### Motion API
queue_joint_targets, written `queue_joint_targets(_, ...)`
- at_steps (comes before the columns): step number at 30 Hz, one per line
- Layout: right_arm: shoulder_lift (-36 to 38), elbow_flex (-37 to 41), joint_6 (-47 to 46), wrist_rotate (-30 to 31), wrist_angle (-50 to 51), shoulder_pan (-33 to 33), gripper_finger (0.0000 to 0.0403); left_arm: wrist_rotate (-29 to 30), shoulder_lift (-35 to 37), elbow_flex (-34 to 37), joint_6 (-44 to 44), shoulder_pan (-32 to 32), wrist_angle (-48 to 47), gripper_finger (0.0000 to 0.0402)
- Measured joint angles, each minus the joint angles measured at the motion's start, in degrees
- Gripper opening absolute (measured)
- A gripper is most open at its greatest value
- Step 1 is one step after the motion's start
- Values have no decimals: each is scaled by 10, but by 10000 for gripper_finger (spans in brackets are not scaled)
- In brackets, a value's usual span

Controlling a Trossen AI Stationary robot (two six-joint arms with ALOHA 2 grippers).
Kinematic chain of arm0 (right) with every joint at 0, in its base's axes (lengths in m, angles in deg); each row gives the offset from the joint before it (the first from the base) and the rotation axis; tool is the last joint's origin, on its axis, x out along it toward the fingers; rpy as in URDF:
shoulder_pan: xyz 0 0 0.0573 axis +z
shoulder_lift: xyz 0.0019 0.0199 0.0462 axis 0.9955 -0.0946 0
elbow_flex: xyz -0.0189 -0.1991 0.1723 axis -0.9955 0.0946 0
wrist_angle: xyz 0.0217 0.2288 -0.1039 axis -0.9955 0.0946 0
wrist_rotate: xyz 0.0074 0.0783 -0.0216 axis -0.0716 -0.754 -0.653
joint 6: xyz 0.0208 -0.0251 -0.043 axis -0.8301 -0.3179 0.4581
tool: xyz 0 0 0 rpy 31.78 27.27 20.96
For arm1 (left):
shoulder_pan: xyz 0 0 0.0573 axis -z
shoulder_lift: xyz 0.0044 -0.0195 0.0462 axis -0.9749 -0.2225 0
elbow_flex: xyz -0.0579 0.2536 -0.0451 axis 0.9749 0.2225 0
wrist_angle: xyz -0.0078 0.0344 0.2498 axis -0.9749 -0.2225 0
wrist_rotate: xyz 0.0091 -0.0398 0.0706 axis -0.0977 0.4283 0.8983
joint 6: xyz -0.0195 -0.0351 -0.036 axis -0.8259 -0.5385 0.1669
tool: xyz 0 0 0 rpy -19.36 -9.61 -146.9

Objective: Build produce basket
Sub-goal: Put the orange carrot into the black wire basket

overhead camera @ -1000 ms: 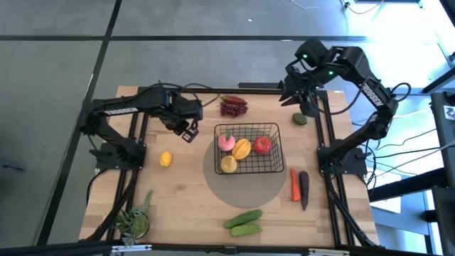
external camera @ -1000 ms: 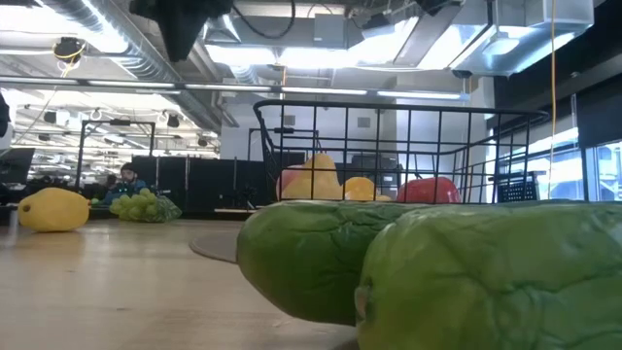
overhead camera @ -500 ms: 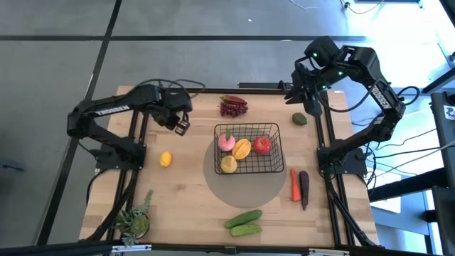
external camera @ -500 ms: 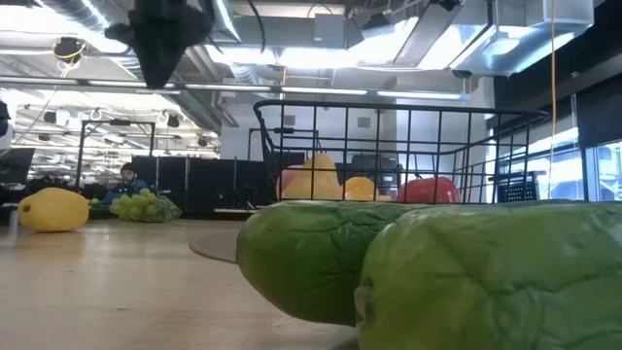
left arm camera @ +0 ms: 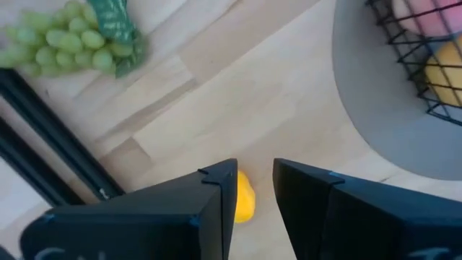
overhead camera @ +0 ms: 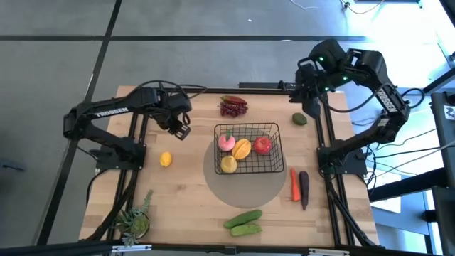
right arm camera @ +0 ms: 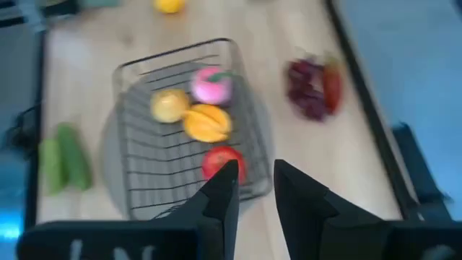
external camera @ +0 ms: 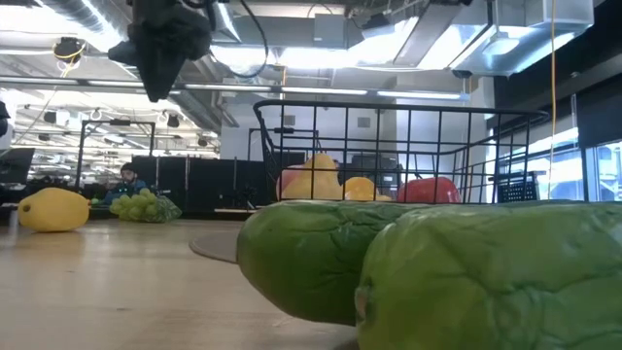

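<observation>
The black wire basket [overhead camera: 279, 151] stands on a grey round mat and holds a pink peach [overhead camera: 226, 142], a mango [overhead camera: 242, 148], a red apple [overhead camera: 262, 145] and a yellow fruit [overhead camera: 228, 164]. A lemon [overhead camera: 166, 159] lies on the table left of it. My left gripper [overhead camera: 182, 131] hovers open between lemon and basket; its wrist view shows the lemon [left arm camera: 244, 196] below the fingers and green grapes [left arm camera: 72, 43] farther off. My right gripper [overhead camera: 311, 101] is open and raised at the far right corner, above a dark green fruit [overhead camera: 300, 119]. Purple grapes [overhead camera: 233, 107] lie behind the basket.
A carrot [overhead camera: 293, 183] and an eggplant [overhead camera: 304, 188] lie right of the basket. Two cucumbers [overhead camera: 243, 222] rest at the near edge and fill the low view [external camera: 437, 272]. A potted plant [overhead camera: 135, 220] stands in the near left corner. Bare wood lies between lemon and plant.
My left gripper has drawn back from the basket's far left corner toward the table's left and dropped slightly. My right gripper has pulled away toward the table's right edge. Nothing on the table has moved.
</observation>
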State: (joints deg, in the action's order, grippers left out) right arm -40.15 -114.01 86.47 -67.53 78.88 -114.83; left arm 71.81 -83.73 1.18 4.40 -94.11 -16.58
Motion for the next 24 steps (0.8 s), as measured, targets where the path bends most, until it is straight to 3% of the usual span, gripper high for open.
queue_joint_targets(4, 35, 41, -56, 20, -2, -1, 83, 0, 0, 0, 17, 0, 12, 80)
queue_joint_targets(12, 164, 253, -290, 69, -6, 20, 83, 0, 0, 0, 24, 0, 22, 80)
queue_joint_targets(24, 258, 439, -685, 76, -6, 166, 83, -6, 0, 0, 23, -27, 31, 80)
